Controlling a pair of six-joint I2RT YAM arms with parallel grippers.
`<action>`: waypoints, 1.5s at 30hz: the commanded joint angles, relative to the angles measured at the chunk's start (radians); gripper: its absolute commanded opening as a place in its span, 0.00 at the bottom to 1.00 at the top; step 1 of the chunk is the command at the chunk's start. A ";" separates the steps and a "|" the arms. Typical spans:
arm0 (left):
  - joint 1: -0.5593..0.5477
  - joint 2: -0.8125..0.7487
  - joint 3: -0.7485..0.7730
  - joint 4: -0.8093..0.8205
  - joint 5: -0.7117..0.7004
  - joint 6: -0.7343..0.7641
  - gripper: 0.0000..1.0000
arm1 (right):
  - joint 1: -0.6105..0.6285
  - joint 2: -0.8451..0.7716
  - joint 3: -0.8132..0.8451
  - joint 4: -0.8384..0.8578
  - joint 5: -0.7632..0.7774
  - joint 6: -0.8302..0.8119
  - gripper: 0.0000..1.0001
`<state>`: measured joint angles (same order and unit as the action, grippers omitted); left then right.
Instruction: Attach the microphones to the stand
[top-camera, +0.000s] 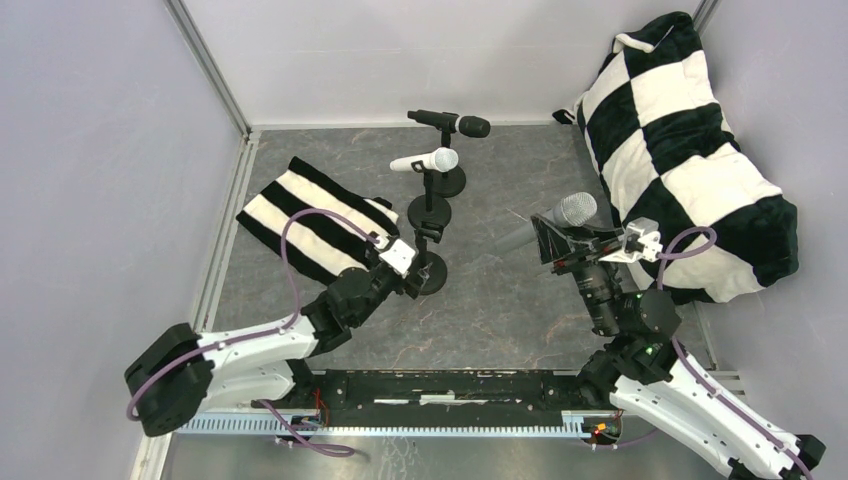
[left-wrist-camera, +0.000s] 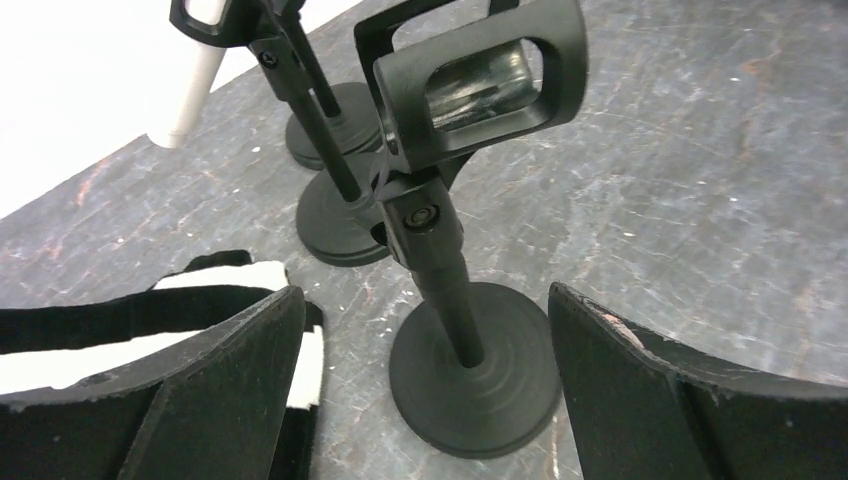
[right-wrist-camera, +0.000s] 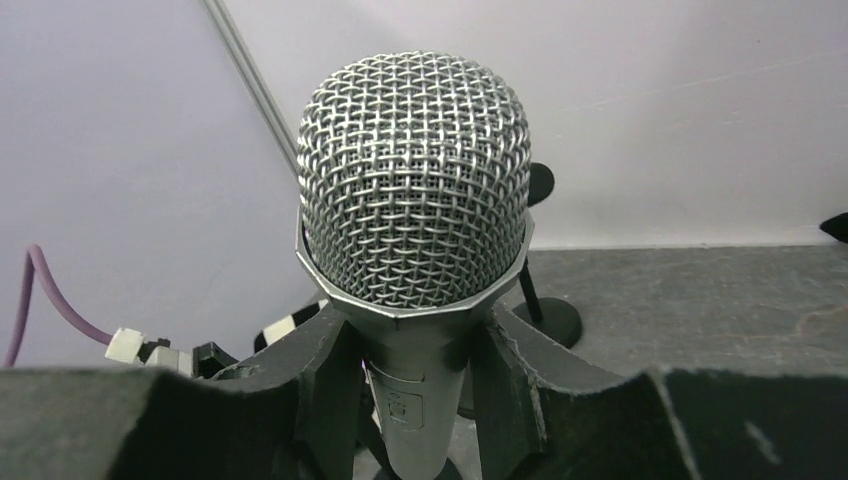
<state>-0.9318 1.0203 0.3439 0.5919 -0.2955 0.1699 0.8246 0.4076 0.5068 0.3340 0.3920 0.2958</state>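
Right gripper clamped on silver-grey microphone, held above table's right half. Left gripper jaws apart, base of empty stand between them. Steady base, then slide handle into clip along its axis.

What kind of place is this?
Likely a lab robot cell, not a studio: plain pale wall panels in silver metal framing, a grey marbled tabletop, and two white-and-black robot arms bolted along its near edge.
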 joint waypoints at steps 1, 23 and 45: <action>-0.008 0.101 -0.011 0.310 -0.093 0.137 0.95 | 0.001 -0.012 -0.014 0.013 0.004 -0.071 0.00; -0.009 0.385 0.089 0.554 -0.099 0.194 0.46 | 0.000 0.011 -0.047 0.037 -0.031 -0.051 0.00; 0.004 0.382 0.015 0.625 0.145 -0.216 0.19 | 0.001 0.014 -0.138 0.199 -0.073 0.037 0.00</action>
<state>-0.9241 1.3987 0.3706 1.1477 -0.2207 0.1036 0.8246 0.4248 0.3752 0.4137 0.3431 0.3115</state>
